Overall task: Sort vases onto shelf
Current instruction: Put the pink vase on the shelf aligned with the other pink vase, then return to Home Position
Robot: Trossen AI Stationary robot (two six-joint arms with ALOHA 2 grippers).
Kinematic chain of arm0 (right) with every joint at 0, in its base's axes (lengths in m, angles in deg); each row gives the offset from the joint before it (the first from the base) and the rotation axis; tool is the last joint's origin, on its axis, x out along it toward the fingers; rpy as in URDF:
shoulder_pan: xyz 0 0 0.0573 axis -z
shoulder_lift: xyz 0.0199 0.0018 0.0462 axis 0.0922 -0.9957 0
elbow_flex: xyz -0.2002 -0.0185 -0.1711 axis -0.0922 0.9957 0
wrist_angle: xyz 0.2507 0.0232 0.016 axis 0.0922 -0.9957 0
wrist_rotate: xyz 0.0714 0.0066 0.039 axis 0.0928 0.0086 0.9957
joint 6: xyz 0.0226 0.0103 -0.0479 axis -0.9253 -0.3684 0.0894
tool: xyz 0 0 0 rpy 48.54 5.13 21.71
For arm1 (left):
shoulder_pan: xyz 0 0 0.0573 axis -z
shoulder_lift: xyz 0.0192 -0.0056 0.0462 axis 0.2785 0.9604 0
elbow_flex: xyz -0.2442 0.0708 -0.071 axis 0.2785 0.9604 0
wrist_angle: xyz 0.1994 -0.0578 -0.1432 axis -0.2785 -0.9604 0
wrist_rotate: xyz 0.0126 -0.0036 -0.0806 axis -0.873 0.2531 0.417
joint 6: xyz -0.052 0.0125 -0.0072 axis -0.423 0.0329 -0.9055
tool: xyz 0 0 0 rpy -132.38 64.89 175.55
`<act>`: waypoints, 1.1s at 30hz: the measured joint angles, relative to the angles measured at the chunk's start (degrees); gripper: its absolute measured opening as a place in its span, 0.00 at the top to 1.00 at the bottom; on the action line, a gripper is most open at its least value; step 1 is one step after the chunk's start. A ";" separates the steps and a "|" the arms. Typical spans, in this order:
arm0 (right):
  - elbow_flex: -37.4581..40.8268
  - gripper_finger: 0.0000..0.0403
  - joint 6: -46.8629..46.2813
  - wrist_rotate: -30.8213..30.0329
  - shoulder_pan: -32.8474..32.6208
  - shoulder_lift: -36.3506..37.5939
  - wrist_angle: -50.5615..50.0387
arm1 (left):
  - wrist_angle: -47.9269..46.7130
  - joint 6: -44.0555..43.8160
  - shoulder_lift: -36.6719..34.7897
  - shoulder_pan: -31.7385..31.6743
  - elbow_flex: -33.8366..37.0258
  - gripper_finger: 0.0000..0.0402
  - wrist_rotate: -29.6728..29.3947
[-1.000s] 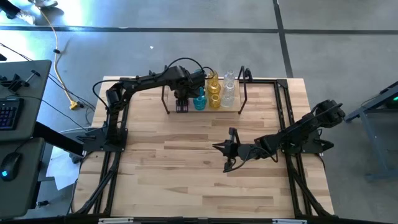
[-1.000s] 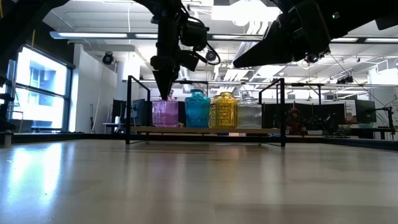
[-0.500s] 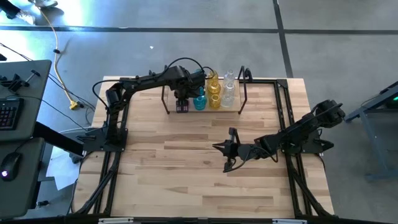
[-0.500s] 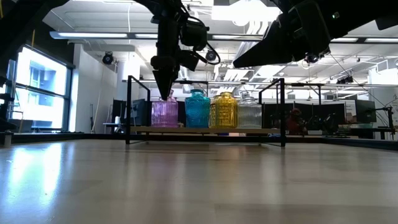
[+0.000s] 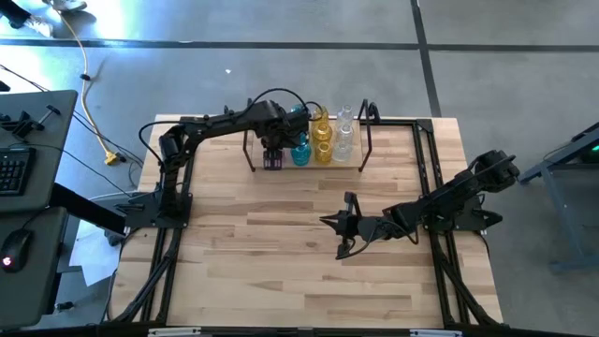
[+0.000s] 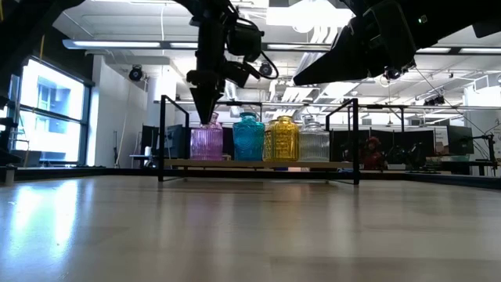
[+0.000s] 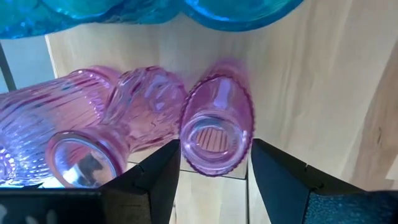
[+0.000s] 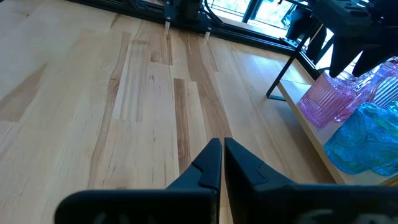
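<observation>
The shelf (image 5: 367,150), a low black-framed rack, stands at the table's far edge. In the low view a pink vase (image 6: 207,143), a teal one (image 6: 249,139), a yellow one (image 6: 282,139) and a clear one (image 6: 315,141) stand upright in a row on its board (image 6: 258,163). My left gripper (image 7: 214,146) points down over the pink vase (image 7: 216,134), open, with one finger on either side of its mouth. More pink vases (image 7: 81,155) stand behind it. My right gripper (image 5: 325,222) hovers shut over the table's middle, holding nothing.
Bare wooden tabletop (image 5: 281,262) stretches from the shelf to the near edge. Black rails (image 5: 426,168) run along the table's left and right sides. My right arm (image 6: 368,47) hangs dark across the top of the low view. A desk with a keyboard (image 5: 14,168) stands off the table's left.
</observation>
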 joint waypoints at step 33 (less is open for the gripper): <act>0.01 1.00 0.14 0.00 -0.02 0.02 -0.96 | -0.55 -6.88 -21.17 10.34 0.09 0.54 -0.40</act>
